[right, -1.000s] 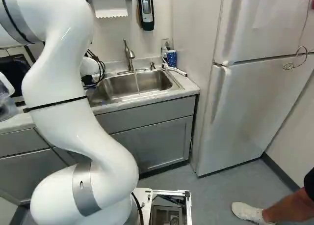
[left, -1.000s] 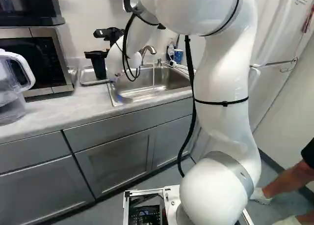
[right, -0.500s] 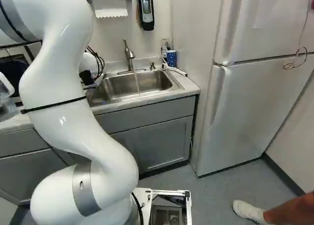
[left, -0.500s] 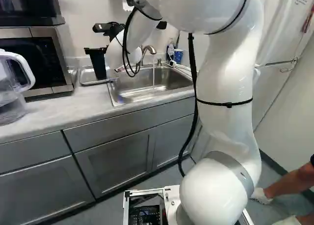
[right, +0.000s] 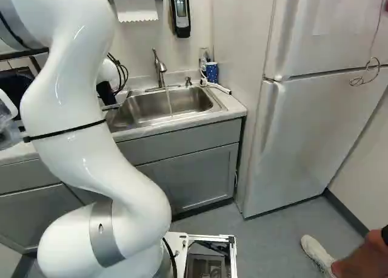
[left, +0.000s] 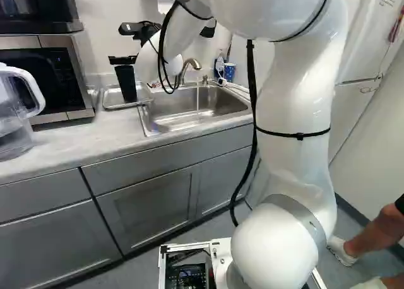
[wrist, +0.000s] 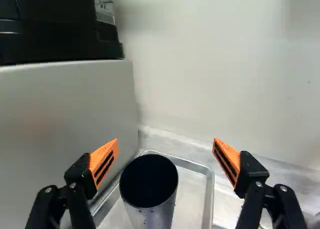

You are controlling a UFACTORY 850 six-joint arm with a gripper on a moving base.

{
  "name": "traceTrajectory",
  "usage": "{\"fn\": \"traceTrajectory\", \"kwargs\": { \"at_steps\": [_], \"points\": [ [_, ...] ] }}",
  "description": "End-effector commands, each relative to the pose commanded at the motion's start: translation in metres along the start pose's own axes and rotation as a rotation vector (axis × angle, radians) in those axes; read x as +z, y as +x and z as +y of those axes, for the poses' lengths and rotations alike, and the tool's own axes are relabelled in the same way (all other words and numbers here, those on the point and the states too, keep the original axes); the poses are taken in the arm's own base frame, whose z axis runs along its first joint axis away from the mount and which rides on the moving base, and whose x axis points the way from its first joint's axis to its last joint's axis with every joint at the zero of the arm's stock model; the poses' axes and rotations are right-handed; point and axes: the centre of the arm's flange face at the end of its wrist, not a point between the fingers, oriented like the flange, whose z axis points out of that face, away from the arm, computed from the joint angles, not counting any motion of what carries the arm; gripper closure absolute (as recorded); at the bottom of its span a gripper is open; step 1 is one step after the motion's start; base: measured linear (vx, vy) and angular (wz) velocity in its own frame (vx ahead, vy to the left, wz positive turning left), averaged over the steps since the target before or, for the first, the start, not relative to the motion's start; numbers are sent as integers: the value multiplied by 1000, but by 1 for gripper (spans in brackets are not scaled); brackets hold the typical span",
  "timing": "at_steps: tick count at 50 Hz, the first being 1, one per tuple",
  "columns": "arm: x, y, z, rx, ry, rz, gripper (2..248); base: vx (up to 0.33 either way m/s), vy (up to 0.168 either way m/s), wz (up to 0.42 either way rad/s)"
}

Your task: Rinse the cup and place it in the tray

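Since the tall, dark cylindrical cup (wrist: pixel 151 215) stands upright in the shallow metal tray (wrist: pixel 209 194), your likely step is the retreat. Your black, orange-padded gripper (wrist: pixel 166 141) is spread wide, holding nothing; back it straight off, keeping both fingers clear of the rim and the boxy, silver-fronted microwave (wrist: pixel 65 134), before swinging away.

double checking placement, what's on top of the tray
The cup stands upright on the tray. Whatever is directly beneath it is covered and can't be seen.
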Motion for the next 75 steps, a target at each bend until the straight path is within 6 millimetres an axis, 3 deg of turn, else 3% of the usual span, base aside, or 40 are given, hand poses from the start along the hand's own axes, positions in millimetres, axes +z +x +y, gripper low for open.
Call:
{"fn": "traceTrajectory", "kwargs": {
  "at_steps": [47,75],
  "points": [
    [-44,37,35,-10,-107,-71,3,0,0,0],
    [-66,59,73,-11,-195,-93,3,0,0,0]
  ]
}}
